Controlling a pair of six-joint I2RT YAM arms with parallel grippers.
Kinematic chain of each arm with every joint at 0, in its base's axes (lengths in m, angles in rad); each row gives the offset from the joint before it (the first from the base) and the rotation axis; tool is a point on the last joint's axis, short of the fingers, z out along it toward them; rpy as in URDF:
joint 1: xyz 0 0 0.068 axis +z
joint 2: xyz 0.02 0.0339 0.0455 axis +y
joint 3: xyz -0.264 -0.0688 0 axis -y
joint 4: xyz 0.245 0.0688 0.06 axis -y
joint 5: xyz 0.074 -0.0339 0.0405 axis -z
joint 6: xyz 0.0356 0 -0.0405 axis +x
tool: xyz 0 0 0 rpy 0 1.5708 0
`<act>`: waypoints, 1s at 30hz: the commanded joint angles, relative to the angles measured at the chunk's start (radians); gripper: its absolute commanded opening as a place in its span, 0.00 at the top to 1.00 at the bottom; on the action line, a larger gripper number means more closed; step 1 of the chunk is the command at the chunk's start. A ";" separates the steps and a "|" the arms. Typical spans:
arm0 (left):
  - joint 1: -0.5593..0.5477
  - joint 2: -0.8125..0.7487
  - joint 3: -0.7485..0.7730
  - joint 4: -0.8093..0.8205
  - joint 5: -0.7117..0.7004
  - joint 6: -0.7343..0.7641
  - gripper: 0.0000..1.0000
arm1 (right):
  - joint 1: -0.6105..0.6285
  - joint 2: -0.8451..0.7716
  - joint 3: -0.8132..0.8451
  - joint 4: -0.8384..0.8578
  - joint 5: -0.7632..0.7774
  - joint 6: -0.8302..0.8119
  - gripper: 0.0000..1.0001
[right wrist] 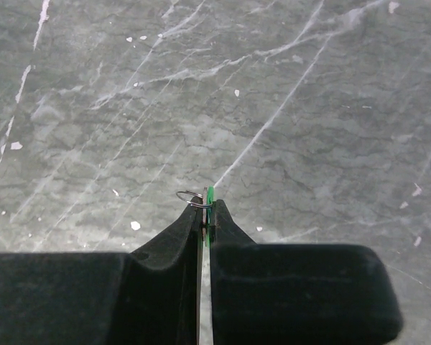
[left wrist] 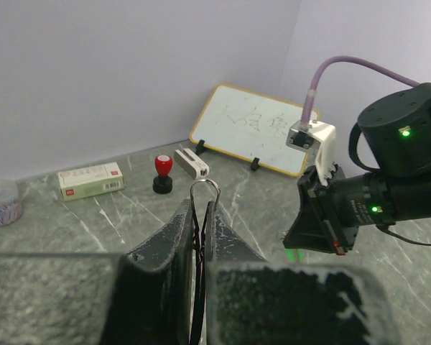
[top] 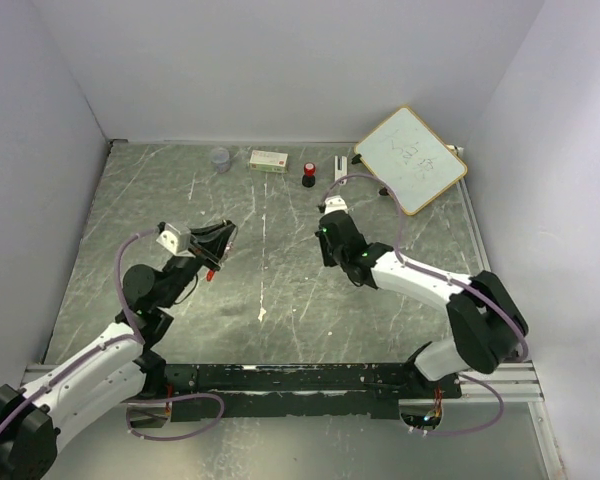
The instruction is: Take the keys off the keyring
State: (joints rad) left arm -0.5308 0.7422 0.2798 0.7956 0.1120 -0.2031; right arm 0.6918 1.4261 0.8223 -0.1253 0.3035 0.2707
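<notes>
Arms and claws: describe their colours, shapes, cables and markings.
The left arm and right arm have white links between bulky black joints. A lilac cable loops along each. The left claw and right claw are matte black with two tapering fingers. Small green lights glow on the right wrist.

The marbled grey table [top: 160, 195] bears a clear cup [top: 220, 159], box [top: 269, 160], red-topped knob [top: 309, 175] and whiteboard [top: 411, 158].
</notes>
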 commanded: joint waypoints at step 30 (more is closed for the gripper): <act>0.002 0.102 0.090 0.090 0.104 -0.068 0.93 | 0.029 -0.122 -0.117 0.278 -0.206 -0.019 0.56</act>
State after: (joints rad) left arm -0.5308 0.8413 0.3111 0.8211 0.1680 -0.2424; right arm 0.6949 1.3689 0.7773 0.0307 0.2024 0.2642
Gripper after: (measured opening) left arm 0.148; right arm 0.450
